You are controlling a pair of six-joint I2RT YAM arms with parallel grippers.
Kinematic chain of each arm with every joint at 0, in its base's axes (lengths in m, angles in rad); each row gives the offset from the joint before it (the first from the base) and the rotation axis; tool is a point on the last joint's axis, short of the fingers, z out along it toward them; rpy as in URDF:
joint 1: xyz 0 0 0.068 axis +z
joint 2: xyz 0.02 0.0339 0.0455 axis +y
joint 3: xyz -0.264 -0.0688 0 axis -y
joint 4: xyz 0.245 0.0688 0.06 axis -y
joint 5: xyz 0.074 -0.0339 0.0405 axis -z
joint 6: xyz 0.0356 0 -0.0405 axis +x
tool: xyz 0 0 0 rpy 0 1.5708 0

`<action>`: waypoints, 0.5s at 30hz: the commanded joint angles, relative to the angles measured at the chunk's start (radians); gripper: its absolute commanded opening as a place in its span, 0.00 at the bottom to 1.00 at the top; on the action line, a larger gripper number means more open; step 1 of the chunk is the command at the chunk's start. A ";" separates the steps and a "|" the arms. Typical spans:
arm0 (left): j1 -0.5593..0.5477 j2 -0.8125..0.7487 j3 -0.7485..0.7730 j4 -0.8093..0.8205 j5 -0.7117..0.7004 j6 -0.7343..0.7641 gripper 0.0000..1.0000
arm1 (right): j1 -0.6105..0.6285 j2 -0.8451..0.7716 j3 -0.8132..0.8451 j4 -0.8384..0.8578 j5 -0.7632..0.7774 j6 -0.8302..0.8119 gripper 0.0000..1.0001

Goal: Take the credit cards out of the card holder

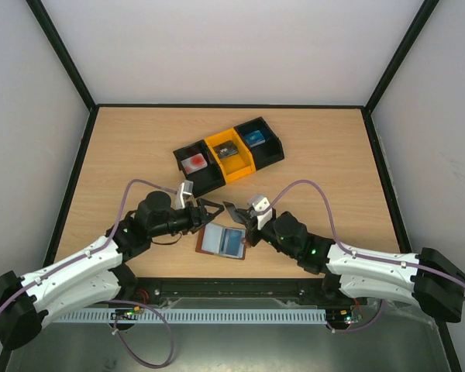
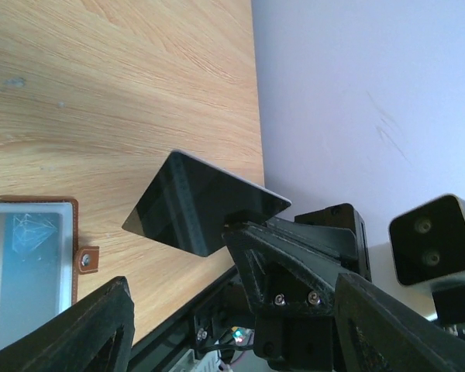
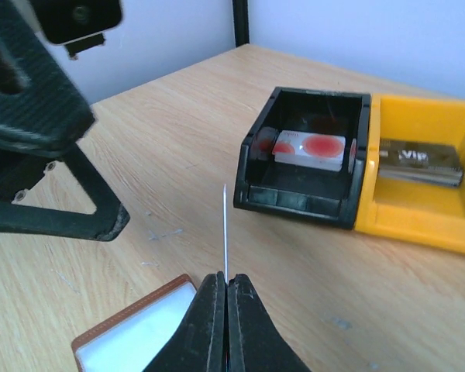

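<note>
The brown card holder (image 1: 222, 242) lies open on the table between the two arms, with a blue card (image 1: 233, 243) in its right sleeve. My right gripper (image 1: 240, 221) is shut on the dark grey card (image 1: 231, 210) and holds it above the holder's far edge. In the right wrist view the card (image 3: 225, 232) shows edge-on, pinched between the shut fingers (image 3: 209, 310), with the holder (image 3: 132, 341) below. My left gripper (image 1: 216, 211) is open and empty, facing the card. In the left wrist view the card (image 2: 201, 203) hangs ahead of it, beside the holder (image 2: 31, 263).
A row of bins stands further back: a black bin (image 1: 195, 164) with a red-and-white item, a yellow bin (image 1: 229, 153) and another black bin (image 1: 260, 142). The first two also show in the right wrist view (image 3: 306, 159) (image 3: 422, 178). The table's near edge runs just in front of the holder.
</note>
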 commanded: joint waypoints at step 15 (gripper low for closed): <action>0.028 0.115 -0.023 0.190 0.177 -0.115 0.62 | 0.117 -0.059 -0.005 0.042 0.029 -0.356 0.02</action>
